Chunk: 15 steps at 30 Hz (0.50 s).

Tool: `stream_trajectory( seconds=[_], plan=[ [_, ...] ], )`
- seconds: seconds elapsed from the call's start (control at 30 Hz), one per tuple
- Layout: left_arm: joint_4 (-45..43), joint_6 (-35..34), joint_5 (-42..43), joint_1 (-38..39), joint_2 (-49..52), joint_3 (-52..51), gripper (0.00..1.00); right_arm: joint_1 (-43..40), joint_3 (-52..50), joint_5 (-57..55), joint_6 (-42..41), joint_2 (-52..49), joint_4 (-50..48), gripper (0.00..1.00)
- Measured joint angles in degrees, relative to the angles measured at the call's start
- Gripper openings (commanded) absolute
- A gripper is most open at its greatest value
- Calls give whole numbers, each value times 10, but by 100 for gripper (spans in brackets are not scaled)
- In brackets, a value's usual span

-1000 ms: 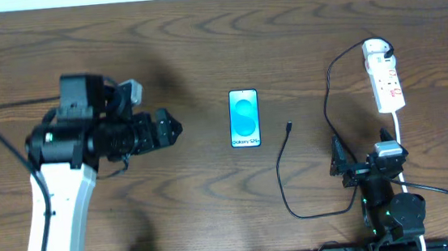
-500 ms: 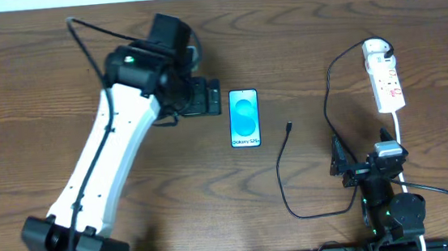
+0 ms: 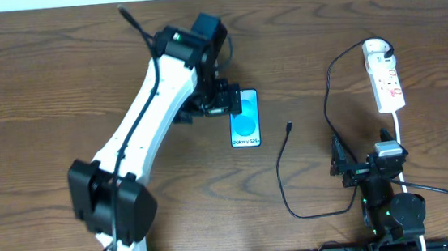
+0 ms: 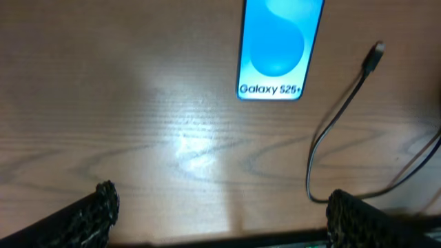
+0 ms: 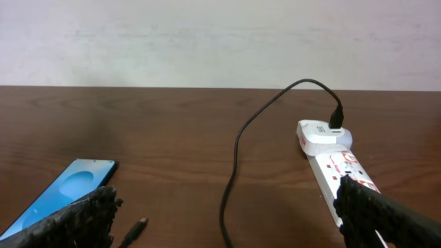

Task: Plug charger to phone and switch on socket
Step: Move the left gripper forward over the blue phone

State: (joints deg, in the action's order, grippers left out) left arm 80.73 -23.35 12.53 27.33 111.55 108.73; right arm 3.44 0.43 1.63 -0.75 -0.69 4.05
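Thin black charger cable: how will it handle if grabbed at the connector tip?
The long thin black charger cable lies in loose curves: probably floppy, trailing when lifted. Its small connector tip looks light and may swivel when gripped. The far end is plugged in at the white power strip, so pull is likely limited.

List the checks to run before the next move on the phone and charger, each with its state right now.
1. Left gripper open, nothing held: ok.
2. Phone lying flat, screen up: ok.
3. Charger's connector tip lying free, right of the phone and apart from it: ok.
4. Charger's plug sitting at the rounded end of the socket: ok.
5. Socket switched on: cannot tell.
6. Right gripper open, empty: ok.
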Motion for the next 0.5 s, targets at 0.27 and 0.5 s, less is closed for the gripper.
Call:
stream_trajectory(
  seconds=[0.27, 0.5],
  plan=[
    [14, -3, -9, 0, 78, 134, 98, 0, 0, 0, 0, 0, 0, 99],
    [-27, -39, -9, 0, 117, 135, 98, 0, 0, 0, 0, 0, 0, 99]
  ],
)
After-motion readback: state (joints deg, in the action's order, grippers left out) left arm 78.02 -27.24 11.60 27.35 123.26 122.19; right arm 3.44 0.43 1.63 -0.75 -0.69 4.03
